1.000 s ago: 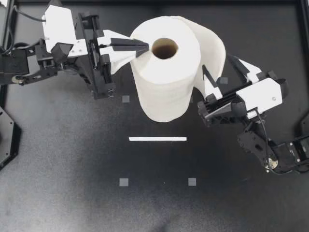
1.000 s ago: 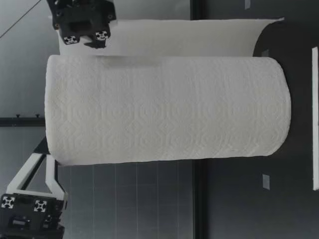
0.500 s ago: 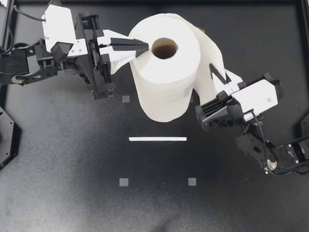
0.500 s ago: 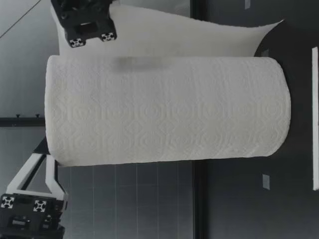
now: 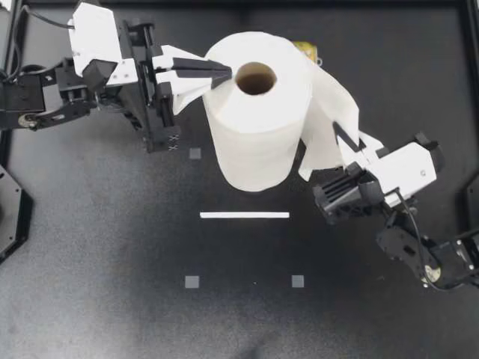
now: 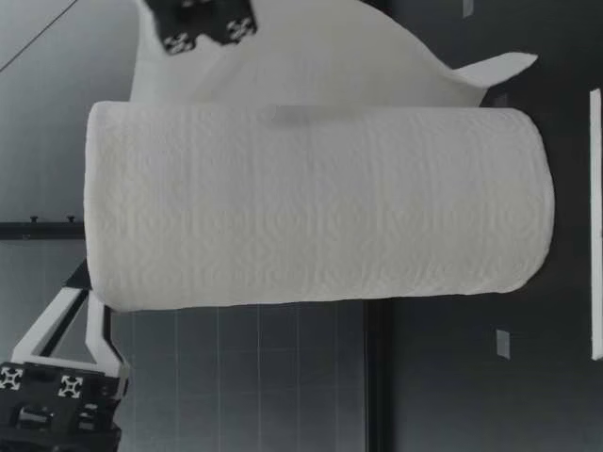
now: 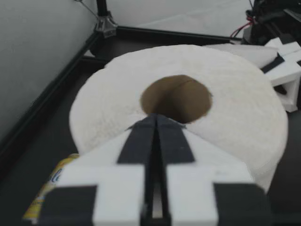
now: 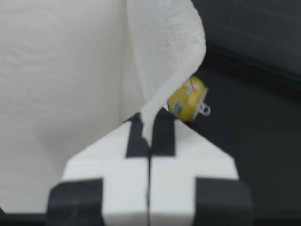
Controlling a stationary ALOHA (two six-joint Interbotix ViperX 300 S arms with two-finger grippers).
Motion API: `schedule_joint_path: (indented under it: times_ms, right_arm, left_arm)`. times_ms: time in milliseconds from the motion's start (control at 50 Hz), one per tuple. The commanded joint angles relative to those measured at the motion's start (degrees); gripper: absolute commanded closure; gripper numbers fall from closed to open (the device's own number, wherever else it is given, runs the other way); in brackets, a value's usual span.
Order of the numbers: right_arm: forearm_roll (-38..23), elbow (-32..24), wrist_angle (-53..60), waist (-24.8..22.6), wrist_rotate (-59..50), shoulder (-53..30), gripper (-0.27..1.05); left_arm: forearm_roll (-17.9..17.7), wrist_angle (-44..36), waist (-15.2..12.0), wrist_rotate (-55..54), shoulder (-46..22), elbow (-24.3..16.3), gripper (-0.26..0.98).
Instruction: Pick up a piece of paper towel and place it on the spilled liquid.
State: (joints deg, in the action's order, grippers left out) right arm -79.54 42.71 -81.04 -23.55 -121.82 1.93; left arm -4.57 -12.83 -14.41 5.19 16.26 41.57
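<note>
Much of a yellow drink can hides behind the paper towel (image 5: 258, 127).

Found the far middle of the black table (image 5: 112, 299) blocked by a tall white paper towel roll (image 5: 258, 127) standing upright, with my left gripper (image 5: 227, 72), fingers pressed together, lying over its top rim from one side. Found the other side barred by a loose white sheet (image 5: 329, 112) running from the roll to my right gripper (image 5: 338, 134), pinched on its edge, with a small yellow object (image 5: 305, 49) just behind. Saw open passage across the table's near half, bearing only a flat white strip (image 5: 244, 215) and small grey square marks (image 5: 192, 282).
</note>
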Motion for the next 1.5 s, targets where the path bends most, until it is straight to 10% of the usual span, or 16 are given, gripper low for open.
schedule_joint_path:
  times_ms: [0,620,860,1480]
  right_arm:
    - [2.7,0.4,-1.1,-1.5,-0.2,0.4,0.87]
    - [31.8,9.3,-10.8,-16.8,-5.4,4.7,0.87]
    - [28.2,8.7,-12.2,-17.7,-1.2,9.1,0.87]
    - [4.7,20.3,30.4,22.0,22.1,33.8,0.87]
  left_arm:
    - [-0.3,1.3,-0.8,-0.2,-0.9,0.3,0.63]
    - [-0.9,1.6,-1.8,0.0,-2.6,-0.2,0.63]
    - [-0.8,1.3,-1.8,-0.3,-2.1,-0.3,0.63]
    - [-0.9,0.1,-1.8,-1.8,-1.2,-0.1,0.63]
